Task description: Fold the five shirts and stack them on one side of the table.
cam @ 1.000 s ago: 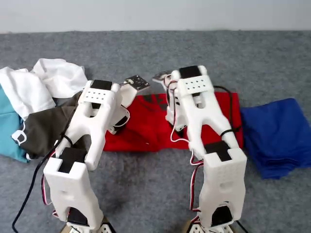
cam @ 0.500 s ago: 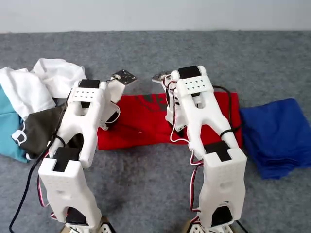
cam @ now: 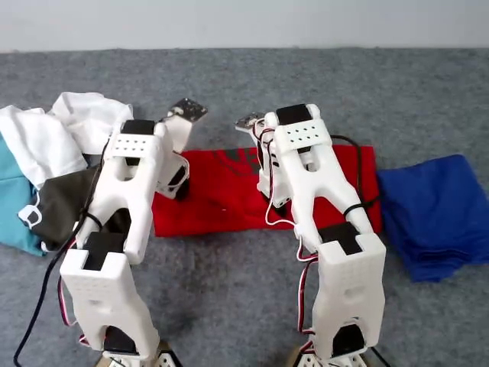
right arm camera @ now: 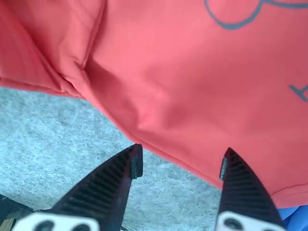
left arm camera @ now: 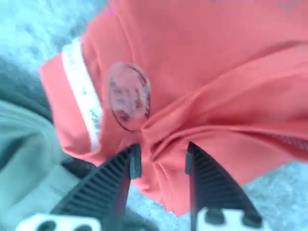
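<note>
A red shirt lies spread flat across the middle of the grey carpet, between the two arms. My left gripper is at the shirt's left end and is part open around a bunched fold of the red shirt, near its white neck label. Creases run out from that fold. My right gripper hovers open over the near edge of the red shirt, with nothing between its fingers. In the high view the left arm covers the shirt's left end and the right arm crosses its middle.
A folded blue shirt lies at the right side. A loose pile at the left holds a white shirt, a teal shirt and a dark grey one. Bare grey carpet runs along the front.
The left arm has swung to the left and taken the red shirt's left end with it, so the shirt now reaches further left. The right arm has hardly moved.
</note>
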Robot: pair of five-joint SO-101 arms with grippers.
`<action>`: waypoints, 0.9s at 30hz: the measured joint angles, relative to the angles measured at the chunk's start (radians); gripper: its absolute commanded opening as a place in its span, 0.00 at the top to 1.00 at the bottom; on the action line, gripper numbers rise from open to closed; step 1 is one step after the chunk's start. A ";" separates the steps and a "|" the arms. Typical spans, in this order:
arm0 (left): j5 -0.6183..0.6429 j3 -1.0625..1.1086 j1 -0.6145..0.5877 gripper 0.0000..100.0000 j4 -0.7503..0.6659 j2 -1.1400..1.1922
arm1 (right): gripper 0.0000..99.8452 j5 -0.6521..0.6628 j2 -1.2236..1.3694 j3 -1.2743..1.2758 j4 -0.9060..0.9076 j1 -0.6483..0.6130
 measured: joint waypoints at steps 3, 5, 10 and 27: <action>0.066 -0.083 -0.029 0.84 0.023 0.000 | 0.73 0.000 0.000 0.000 0.000 0.002; 0.100 -0.158 -0.061 0.84 0.074 0.000 | 0.73 0.000 -0.015 0.002 0.002 -0.002; 0.150 -0.331 -0.133 0.84 0.275 0.000 | 0.73 -0.002 -0.107 0.002 0.002 -0.097; 0.221 -0.307 -0.245 0.84 0.336 -0.031 | 0.73 0.000 -0.138 0.002 -0.006 -0.382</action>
